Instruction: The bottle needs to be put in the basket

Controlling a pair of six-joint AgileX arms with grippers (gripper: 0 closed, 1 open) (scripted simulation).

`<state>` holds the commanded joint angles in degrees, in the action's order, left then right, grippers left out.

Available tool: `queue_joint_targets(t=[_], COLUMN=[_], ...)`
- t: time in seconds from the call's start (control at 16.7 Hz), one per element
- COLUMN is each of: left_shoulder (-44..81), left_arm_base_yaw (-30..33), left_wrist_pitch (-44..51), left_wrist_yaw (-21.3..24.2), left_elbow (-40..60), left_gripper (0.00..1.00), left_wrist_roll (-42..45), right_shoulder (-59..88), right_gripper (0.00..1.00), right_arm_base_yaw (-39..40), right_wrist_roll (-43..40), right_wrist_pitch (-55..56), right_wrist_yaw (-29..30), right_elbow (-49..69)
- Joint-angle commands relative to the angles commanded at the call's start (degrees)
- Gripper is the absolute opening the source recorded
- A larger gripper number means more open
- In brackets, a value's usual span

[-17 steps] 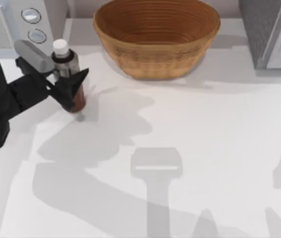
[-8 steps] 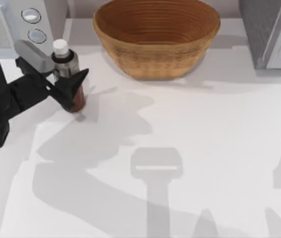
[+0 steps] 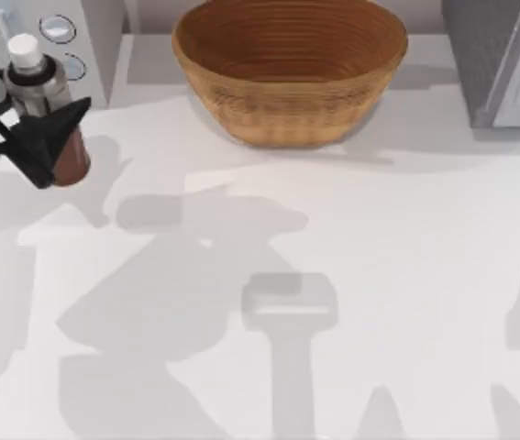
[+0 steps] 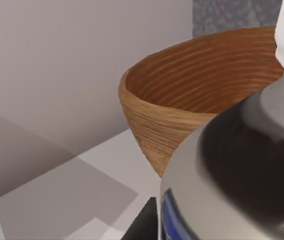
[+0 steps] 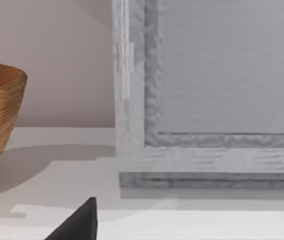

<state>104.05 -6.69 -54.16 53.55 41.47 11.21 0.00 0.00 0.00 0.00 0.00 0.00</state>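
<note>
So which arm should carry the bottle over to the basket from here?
Left. The left gripper is already shut on the bottle at the table's far left, with the basket open to its right. The right arm holds nothing, parked beside the grey box.

The worktop [image 3: 351, 275] is a plain white surface that fills most of the top view. The basket [image 3: 289, 69] stands on it at the upper middle of the frame, near the back edge. In the upper left corner a light grey appliance [image 3: 62, 41] with two round knobs stands on the worktop. In the upper right corner there is a grey box [image 3: 498, 60] with a framed front. Grey shadows lie across the lower half of the surface.
</note>
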Motion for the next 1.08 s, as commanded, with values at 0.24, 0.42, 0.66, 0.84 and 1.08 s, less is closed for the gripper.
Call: queue_joint_targets(t=[0.24, 0.42, 0.66, 0.84, 1.08], left_shoulder=[-12.32, -15.44, -15.28, -14.27, -8.72], left_arm_base_yaw=[-6.93, -10.41, -10.25, -9.15, -2.82], left_wrist_pitch=[9.85, 13.43, 13.4, 13.97, 17.55], left_wrist_yaw=[6.47, 9.68, 9.65, 8.01, -2.26], left_elbow=[-4.73, -7.88, -7.8, -6.03, 3.92], left_gripper=[0.0, 0.0, 0.0, 0.0, 0.0], left_wrist_roll=[1.95, 2.2, 2.26, 2.0, 0.28], right_shoulder=[0.0, 0.0, 0.0, 0.0, 0.0], right_gripper=[1.0, 1.0, 1.0, 1.0, 1.0], right_arm_base_yaw=[0.0, 0.0, 0.0, 0.0, 0.0], right_wrist_roll=[0.0, 0.0, 0.0, 0.0, 0.0], right_wrist_pitch=[0.0, 0.0, 0.0, 0.0, 0.0], right_wrist_yaw=[0.0, 0.0, 0.0, 0.0, 0.0], right_elbow=[0.0, 0.0, 0.0, 0.0, 0.0])
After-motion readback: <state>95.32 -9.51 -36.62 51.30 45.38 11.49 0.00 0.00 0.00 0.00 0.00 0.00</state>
